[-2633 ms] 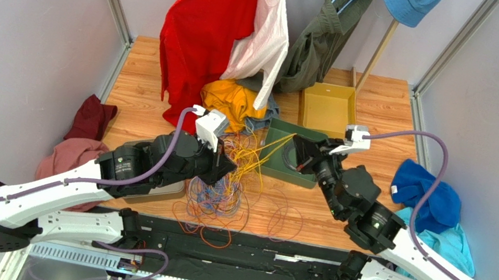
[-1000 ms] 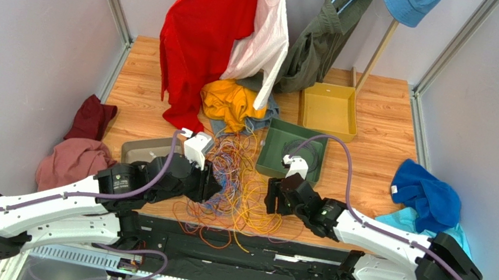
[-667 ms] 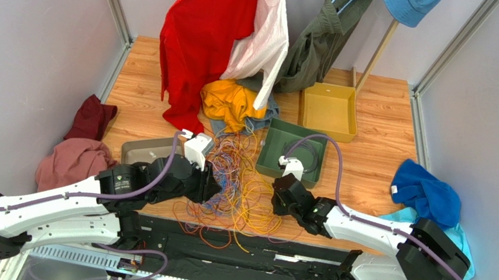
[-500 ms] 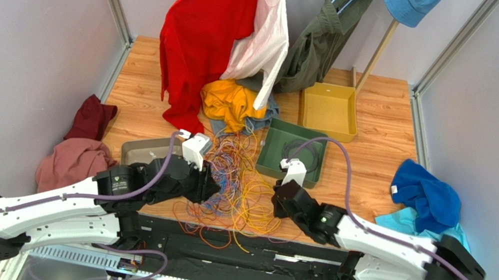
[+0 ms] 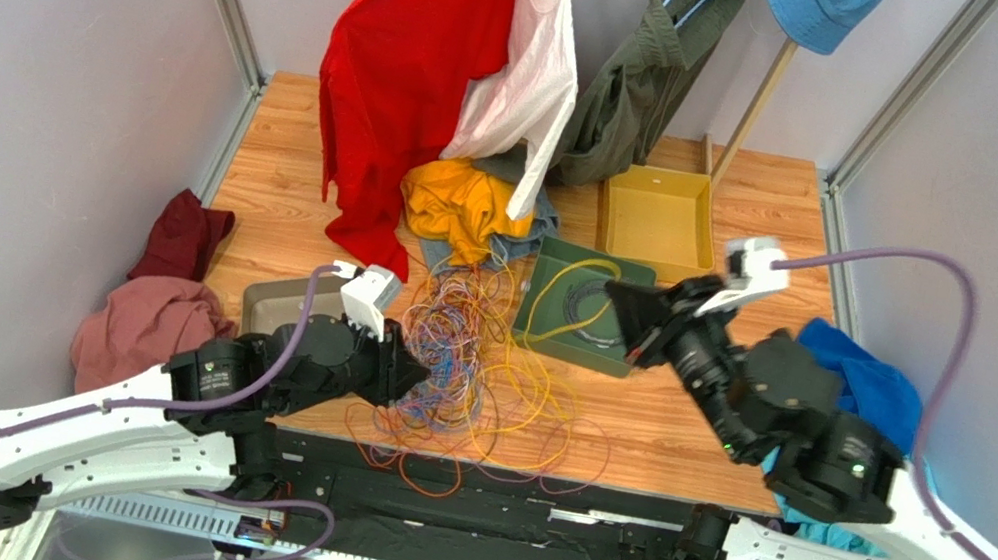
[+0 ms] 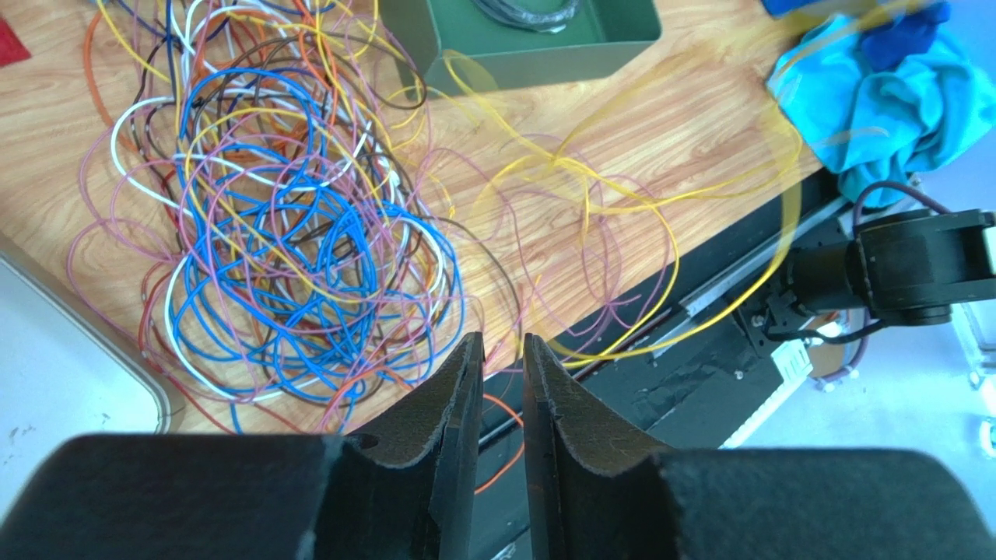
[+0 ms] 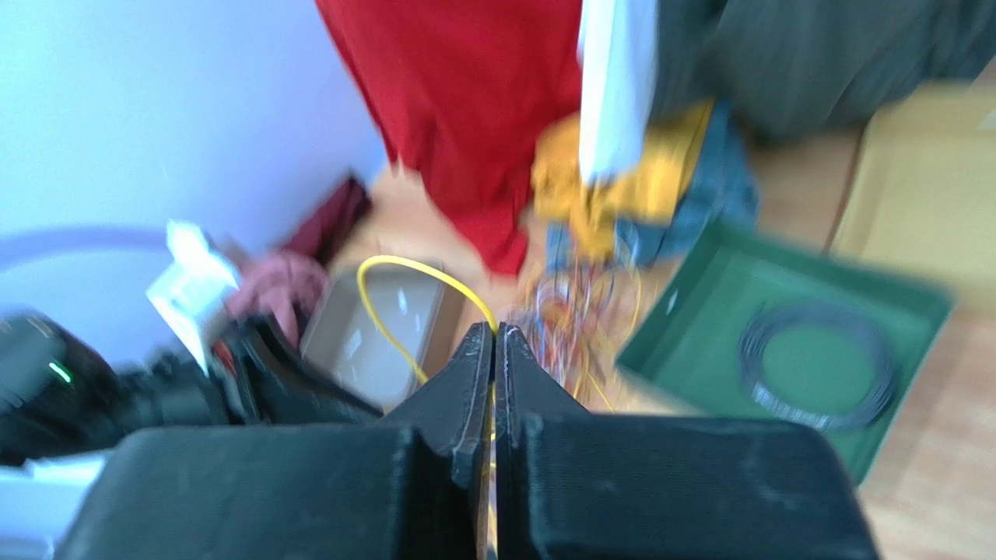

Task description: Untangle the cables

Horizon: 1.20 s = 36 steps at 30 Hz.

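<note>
right gripper (image 5: 616, 300) up over the green tray (image 5: 532, 322), mid-table right of centre, clamped on one yellow cable (image 7: 403, 260). left gripper (image 6: 497, 350) low by the cables (image 5: 463, 350) at the near edge – jaws a slit apart. bare tabletop (image 5: 655, 431) toward the right edge.

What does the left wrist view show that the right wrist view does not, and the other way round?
Only the left wrist view shows the turquoise cloth and the separate blue wires in the tangle. Only the right wrist view shows the right gripper shut on the yellow cable, the hanging red garment and the yellow tray. Both show the green tray with the dark coil in it, the cables and the yellow cable.
</note>
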{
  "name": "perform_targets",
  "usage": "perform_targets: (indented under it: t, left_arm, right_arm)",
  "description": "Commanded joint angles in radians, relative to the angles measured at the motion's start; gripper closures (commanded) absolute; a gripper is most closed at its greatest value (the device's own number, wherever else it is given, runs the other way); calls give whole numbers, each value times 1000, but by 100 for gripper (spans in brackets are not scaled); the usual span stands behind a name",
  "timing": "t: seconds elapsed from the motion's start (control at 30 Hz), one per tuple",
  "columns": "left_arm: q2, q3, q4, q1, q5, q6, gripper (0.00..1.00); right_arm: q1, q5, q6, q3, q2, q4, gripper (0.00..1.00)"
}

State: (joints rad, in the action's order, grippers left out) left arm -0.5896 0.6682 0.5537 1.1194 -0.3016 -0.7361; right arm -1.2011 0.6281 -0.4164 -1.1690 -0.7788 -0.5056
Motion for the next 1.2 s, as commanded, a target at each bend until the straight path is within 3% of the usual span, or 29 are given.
perform_targets:
  t: [0.0, 0.23, 0.37, 0.43, 0.63, 0.83, 1.17]
  left_arm:
    - [22, -7, -81, 5, -10, -2, 72]
    - [20, -45, -178, 5, 33, 15, 66]
    - [28, -74, -236, 3, 48, -2, 38]
    - [28, -88, -250, 3, 58, -8, 37]
    - [46, -114, -301, 3, 107, 0, 36]
    - [47, -177, -512, 5, 258, 52, 29]
    - [-202, -317, -972, 8, 260, 92, 27]
  right_arm:
    - [-5, 110, 154, -229, -65, -97, 100]
    - [-5, 70, 226, -604, -183, -152, 100]
    - [-5, 6, 245, -681, -185, -123, 100]
    - [-5, 8, 242, -716, -203, -145, 100]
    - [-5, 88, 260, -629, -180, -123, 100]
    - [-3, 76, 226, -590, -160, -122, 100]
    - [-5, 29, 171, -571, -165, -142, 100]
